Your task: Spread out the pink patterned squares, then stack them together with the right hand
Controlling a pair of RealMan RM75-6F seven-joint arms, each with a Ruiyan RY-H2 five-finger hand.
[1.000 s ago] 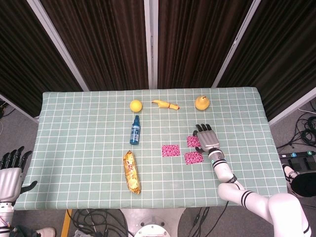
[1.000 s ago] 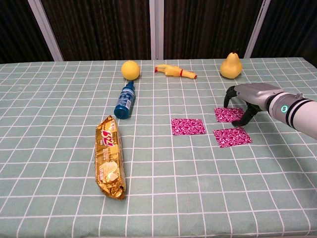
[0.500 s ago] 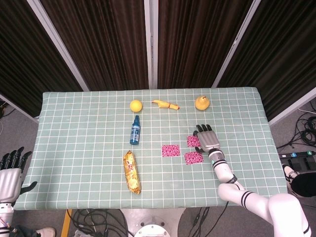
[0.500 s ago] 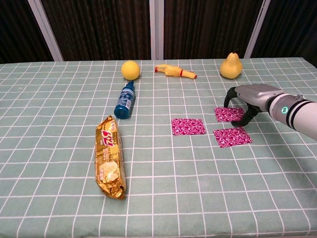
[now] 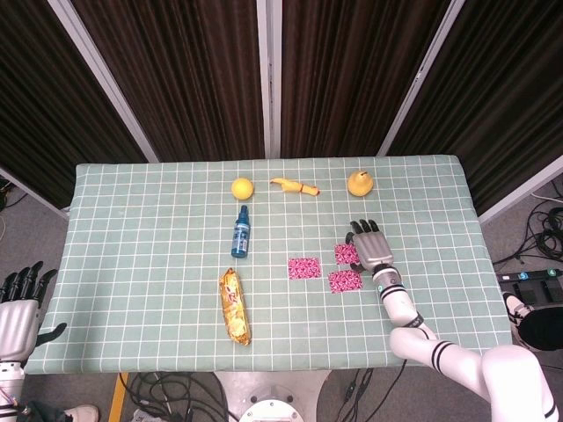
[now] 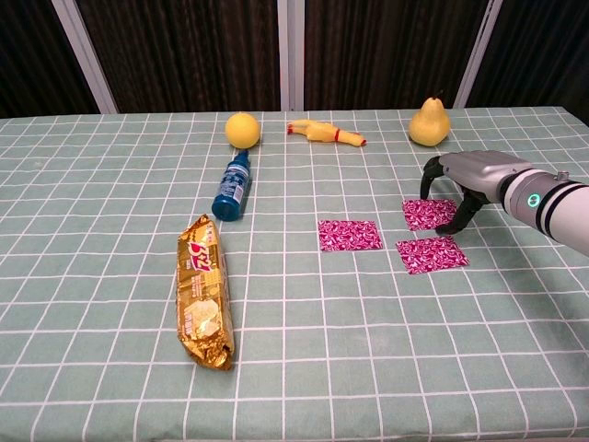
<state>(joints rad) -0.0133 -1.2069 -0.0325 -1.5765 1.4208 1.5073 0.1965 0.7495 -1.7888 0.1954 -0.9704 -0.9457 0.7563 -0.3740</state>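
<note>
Three pink patterned squares lie apart on the green checked cloth: one in the middle (image 6: 349, 234) (image 5: 304, 267), one nearer the front right (image 6: 432, 253) (image 5: 345, 280), and one farther back (image 6: 426, 214) (image 5: 345, 253). My right hand (image 6: 465, 180) (image 5: 371, 248) arches over the far square, its fingertips (image 6: 426, 192) touching down around it. The fingers are curved down and part of that square is hidden beneath them. My left hand (image 5: 19, 309) hangs off the table's left front corner, fingers apart, holding nothing.
A gold snack packet (image 6: 204, 290) lies front left. A blue bottle (image 6: 231, 187) lies beyond it. Along the back are a yellow ball (image 6: 242, 128), a rubber chicken toy (image 6: 324, 133) and a yellow pear (image 6: 429, 123).
The right hand has shifted slightly to the right, and the far square under its fingers has slid a little right with it. The left hand has not moved.
</note>
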